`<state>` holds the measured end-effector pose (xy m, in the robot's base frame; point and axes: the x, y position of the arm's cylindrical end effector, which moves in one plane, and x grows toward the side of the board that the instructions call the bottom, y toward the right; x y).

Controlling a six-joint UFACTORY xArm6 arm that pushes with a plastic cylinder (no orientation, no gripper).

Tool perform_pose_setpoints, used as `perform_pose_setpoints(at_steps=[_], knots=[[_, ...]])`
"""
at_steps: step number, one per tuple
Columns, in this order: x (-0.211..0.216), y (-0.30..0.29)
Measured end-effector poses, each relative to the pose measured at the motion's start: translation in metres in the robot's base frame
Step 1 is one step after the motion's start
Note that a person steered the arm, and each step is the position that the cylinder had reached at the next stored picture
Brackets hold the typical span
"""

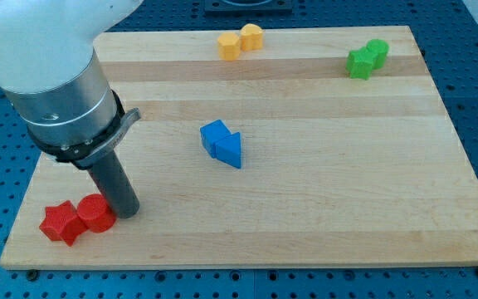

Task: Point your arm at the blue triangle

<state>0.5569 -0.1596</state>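
The blue triangle [229, 149] lies near the middle of the wooden board [322, 199], touching a blue cube [215, 134] on its upper left. My tip [126, 212] rests on the board at the lower left, far to the left of and below the blue triangle. It sits just to the right of a red cylinder [95, 213], close to touching it. A red star-shaped block [61, 223] lies left of that cylinder.
Two yellow blocks [240, 41] sit at the board's top edge near the middle. Two green blocks [367, 58] sit at the top right. The arm's large grey body [56, 83] covers the board's upper left corner.
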Motion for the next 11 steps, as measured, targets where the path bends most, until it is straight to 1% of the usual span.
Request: perform_pose_setpoints(at_steps=[1,3,4,5,6,7,11], knots=[[0.0,0.021],[0.0,0.166],[0.0,0.224],[0.0,0.24],[-0.001,0.24],[-0.037,0.236],[-0.072,0.212]])
